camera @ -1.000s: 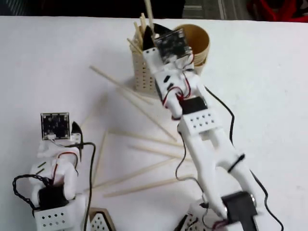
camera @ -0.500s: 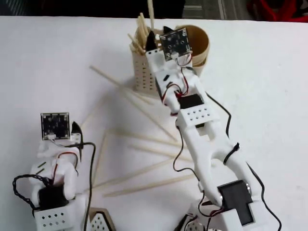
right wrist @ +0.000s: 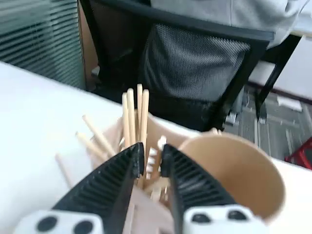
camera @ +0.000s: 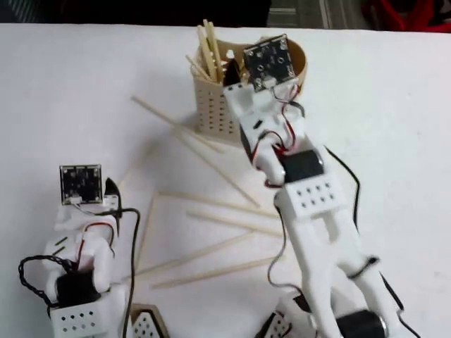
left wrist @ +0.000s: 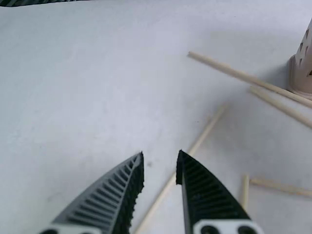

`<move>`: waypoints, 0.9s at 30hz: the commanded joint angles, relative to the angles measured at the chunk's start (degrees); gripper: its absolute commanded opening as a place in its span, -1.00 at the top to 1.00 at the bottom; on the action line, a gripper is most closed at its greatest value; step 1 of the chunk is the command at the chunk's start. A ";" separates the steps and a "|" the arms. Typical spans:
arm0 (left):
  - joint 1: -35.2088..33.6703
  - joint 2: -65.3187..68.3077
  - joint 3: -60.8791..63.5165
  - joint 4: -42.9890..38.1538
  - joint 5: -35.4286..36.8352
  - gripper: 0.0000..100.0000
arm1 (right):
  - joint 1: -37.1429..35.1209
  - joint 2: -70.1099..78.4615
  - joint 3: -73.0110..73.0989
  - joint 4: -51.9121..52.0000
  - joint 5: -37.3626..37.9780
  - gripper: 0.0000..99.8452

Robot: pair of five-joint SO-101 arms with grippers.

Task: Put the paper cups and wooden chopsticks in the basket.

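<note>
Basket [camera: 211, 113] stands upright at the far middle of the desk [camera: 70, 84]. A bundle of chopsticks [camera: 206, 48] is in it, long axes near vertical, upper ends fanning a little towards the left. In the right wrist view the same bundle [right wrist: 136, 109] rises straight up just beyond the fingertips. Paper cup [camera: 300, 67] sits just beside the basket on its right, mouth up. A second rim under it may be a nested cup; cannot confirm. Contact between cup and basket: cannot tell.

Right hand [camera: 229, 70] is over the basket's top, next to the bundle. Its wrist view shows the right hand [right wrist: 152, 153] with fingers a narrow gap apart and nothing between them, the cup [right wrist: 234, 168] close alongside and an office chair [right wrist: 195, 63] behind.

Loose chopsticks [camera: 211, 203] lie flat on the desk between the basket and the arm bases, well apart from the basket except two. Those two run diagonally from far-left to near-right past the basket's foot. Four lie roughly left-to-right, the nearer two rising towards the right. One lies nearly front-to-back beside the left arm.

Left hand [camera: 113, 191] is at the near left, low over the desk and pointing away. Its wrist view shows the left hand [left wrist: 160, 163] slightly parted and empty. One chopstick [left wrist: 204, 131] lies on the desk under the fingertips, long axis running away from the hand. The basket's corner [left wrist: 304, 68] is well beyond.
</note>
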 commanded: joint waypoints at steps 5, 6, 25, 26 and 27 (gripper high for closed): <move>-0.40 -0.75 -0.35 -1.67 -0.70 0.75 | -0.04 -15.25 2.99 24.04 0.09 0.96; -0.40 -0.75 -0.44 -1.67 -0.79 0.75 | 0.22 -16.40 5.19 24.75 0.09 0.96; -0.04 3.56 -19.25 14.59 -17.32 0.68 | 8.66 -22.81 34.99 3.03 -0.53 0.95; -0.04 6.20 -20.92 14.68 -17.67 0.68 | 8.92 -22.81 34.99 3.03 -0.53 0.95; 0.04 9.54 -22.86 14.68 -18.11 0.68 | 9.27 -22.81 34.99 3.03 -0.53 0.95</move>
